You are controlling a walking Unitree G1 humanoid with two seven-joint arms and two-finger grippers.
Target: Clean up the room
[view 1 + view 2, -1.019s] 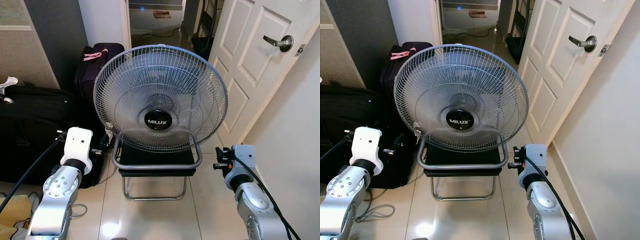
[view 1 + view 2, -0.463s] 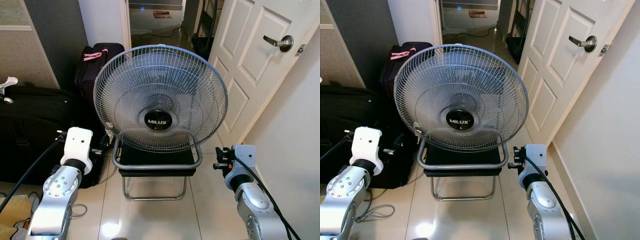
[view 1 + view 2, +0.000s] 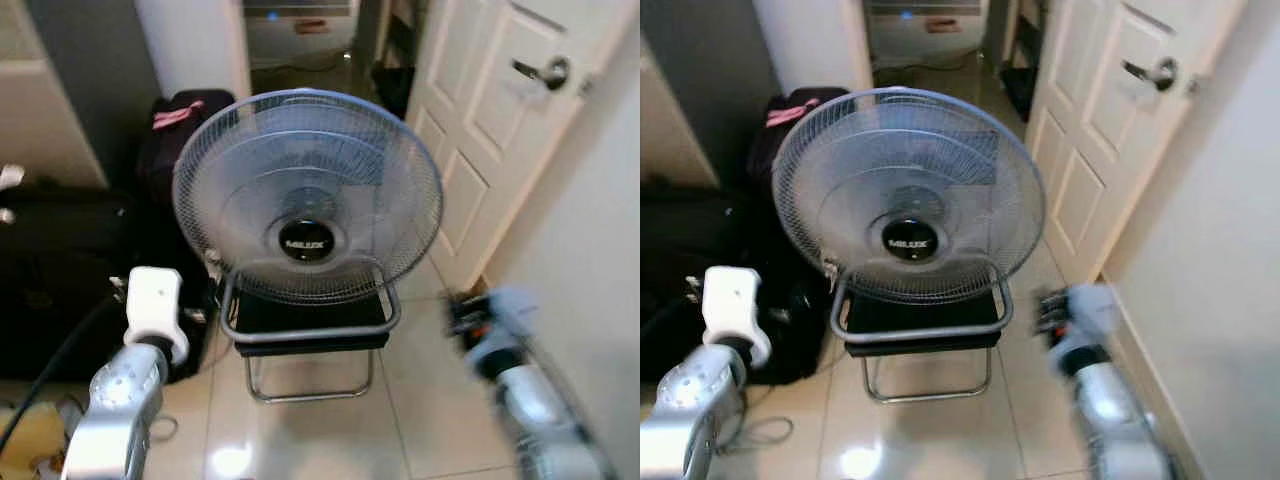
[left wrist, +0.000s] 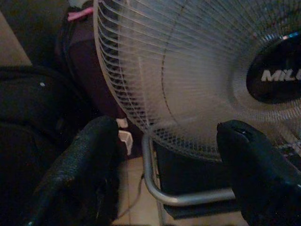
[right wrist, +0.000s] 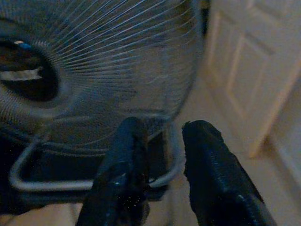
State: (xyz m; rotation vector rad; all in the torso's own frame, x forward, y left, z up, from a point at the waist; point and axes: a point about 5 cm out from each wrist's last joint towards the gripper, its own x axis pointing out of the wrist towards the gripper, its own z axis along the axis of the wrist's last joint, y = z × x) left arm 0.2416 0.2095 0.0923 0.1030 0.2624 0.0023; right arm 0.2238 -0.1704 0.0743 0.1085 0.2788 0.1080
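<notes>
Head views are softly blurred throughout, the right silver arm (image 3: 520, 370) smeared worst; an overhead light glares off the glossy beige floor tiles (image 3: 228, 460). Both wrist views are dim and grainy

You have a grey wire-grille fan (image 3: 307, 195) with a black hub badge lettered in white, sitting on a black chair (image 3: 305, 320) with a silver tube frame. Beside your left gripper (image 4: 164, 155) (black fingers, white wrist) are black suitcases (image 3: 60, 265), one with a pink tag. The door (image 3: 490, 120) is cream-white, the floor tiles (image 3: 320, 440) glossy beige.
</notes>
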